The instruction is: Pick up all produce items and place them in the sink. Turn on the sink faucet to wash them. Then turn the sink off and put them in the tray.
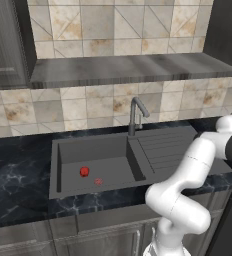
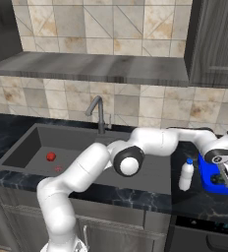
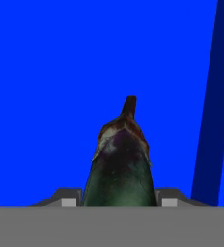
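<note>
In the hand view we see the claw (image 3: 119,202) clenched on the dark green-black oval produce piece (image 3: 119,169), whose brownish stem points away from the claw. Directly beyond the claw lies the flat floor of the bright blue shallow rectangular tray (image 3: 61,72), with a darker blue wall beside it. In the right base view we find the claw's hand over this tray (image 2: 206,178) at the far right of the black marbled tabletop (image 2: 135,197). Just beside the tray stands a small white rounded bottle (image 2: 186,174). Well apart from the claw, we see the dark grey matte rectangular sink (image 1: 93,150); the bright red round produce ball (image 1: 84,172) rests on its floor near the red drain mark. The tall slim dark grey faucet (image 1: 135,115) rises behind the basin.
</note>
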